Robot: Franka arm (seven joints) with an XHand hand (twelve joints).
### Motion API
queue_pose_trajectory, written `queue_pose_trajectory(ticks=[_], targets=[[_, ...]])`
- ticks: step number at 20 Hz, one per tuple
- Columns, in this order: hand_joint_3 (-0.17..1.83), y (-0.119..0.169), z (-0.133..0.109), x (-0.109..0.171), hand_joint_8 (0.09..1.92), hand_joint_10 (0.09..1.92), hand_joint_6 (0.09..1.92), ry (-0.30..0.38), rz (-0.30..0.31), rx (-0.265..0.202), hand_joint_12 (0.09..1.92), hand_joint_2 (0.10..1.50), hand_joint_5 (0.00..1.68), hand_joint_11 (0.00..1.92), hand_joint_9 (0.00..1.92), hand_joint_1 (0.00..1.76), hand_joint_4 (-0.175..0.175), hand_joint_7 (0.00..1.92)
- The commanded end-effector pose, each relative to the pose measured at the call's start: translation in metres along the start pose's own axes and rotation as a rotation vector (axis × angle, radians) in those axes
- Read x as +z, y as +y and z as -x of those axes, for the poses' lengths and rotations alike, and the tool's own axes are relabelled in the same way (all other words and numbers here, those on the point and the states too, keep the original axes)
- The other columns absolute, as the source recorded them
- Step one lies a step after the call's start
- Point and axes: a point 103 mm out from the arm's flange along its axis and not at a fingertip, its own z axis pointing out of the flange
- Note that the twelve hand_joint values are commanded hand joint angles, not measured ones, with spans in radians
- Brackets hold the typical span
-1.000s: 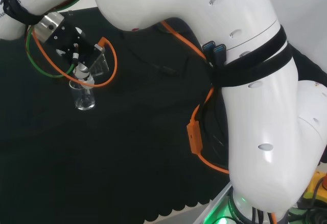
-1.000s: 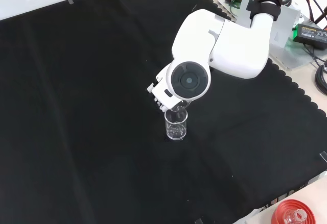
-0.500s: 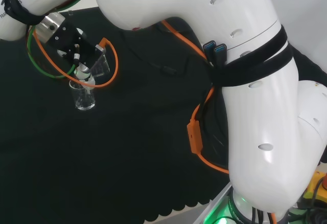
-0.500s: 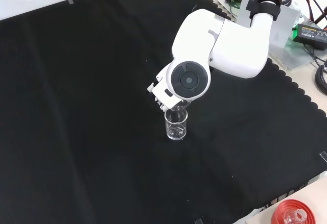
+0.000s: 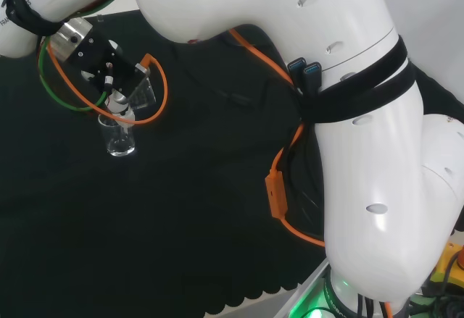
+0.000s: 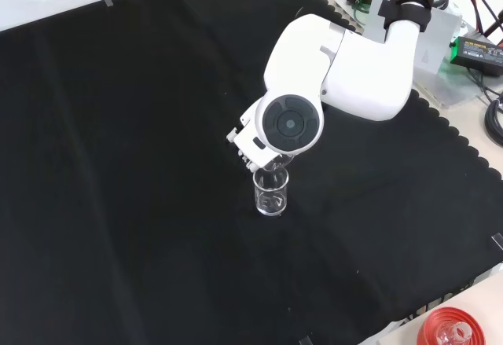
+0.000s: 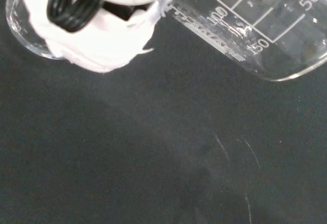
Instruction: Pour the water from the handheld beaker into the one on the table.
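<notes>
A clear beaker [image 5: 141, 90] is held in the robot hand [image 5: 101, 64], whose fingers are curled round its wall. It is kept tipped so that its mouth comes over the second beaker [image 5: 118, 136], which stands upright on the black cloth of the tabletop [image 5: 203, 209]. In the head view the held beaker sits at about one o'clock from the standing one, just above its rim; its long axis is slanted, with the base raised toward two o'clock and the mouth pointed down toward seven o'clock. The tilt is judged to serve the pour. In the front view the standing beaker [image 6: 272, 193] is seen at six o'clock beneath the arm's round grey cap [image 6: 289, 124]. Water cannot be made out.
</notes>
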Motion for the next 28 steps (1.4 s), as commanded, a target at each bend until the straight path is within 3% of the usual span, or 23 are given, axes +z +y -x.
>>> queue_pose_trajectory(ticks=[1,12,18,28], targets=[[0.52,0.000,0.000,0.000,0.09,0.09,0.76,0.002,0.000,0.000,1.01,0.77,1.19,0.95,1.39,1.10,0.175,1.47],[0.52,0.002,0.001,-0.002,0.09,0.09,0.77,0.015,0.009,-0.007,1.01,0.77,1.19,0.95,1.39,1.10,0.175,1.47],[0.52,-0.001,0.009,0.000,0.09,0.09,0.77,0.096,0.016,-0.027,1.01,0.77,1.19,0.96,1.39,1.10,0.175,1.47],[0.51,-0.014,0.041,0.019,0.09,0.09,0.77,0.289,0.094,-0.073,1.01,0.77,1.18,0.96,1.40,1.09,0.175,1.47]])
